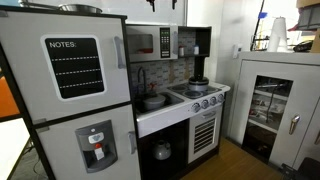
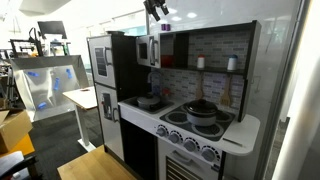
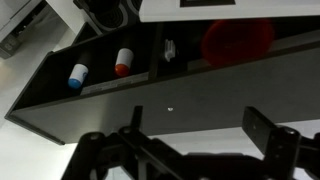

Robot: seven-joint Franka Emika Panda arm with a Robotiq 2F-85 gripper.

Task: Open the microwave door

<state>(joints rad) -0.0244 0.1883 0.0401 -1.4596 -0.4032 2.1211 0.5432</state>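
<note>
The microwave door (image 1: 143, 43) is a small white-framed panel with a dark window, a grey handle and a button strip on its right. It sits shut in the toy kitchen's upper part, next to the fridge, and shows edge-on in an exterior view (image 2: 150, 52). My gripper (image 2: 156, 9) hangs above the kitchen's top, over the microwave and clear of it. In the wrist view the gripper (image 3: 198, 128) is open, with nothing between its two dark fingers (image 3: 263, 130). That view looks down on the kitchen's dark top and shelf, and the door shows at the top there.
Big white fridge doors (image 1: 70, 70) stand beside the microwave. Below it are a sink, a stove with pots (image 2: 200, 112) and an oven door (image 1: 203, 132). Two small bottles (image 3: 122, 62) stand on the open shelf. A white cabinet (image 1: 275, 110) and a table (image 2: 80, 98) flank the kitchen.
</note>
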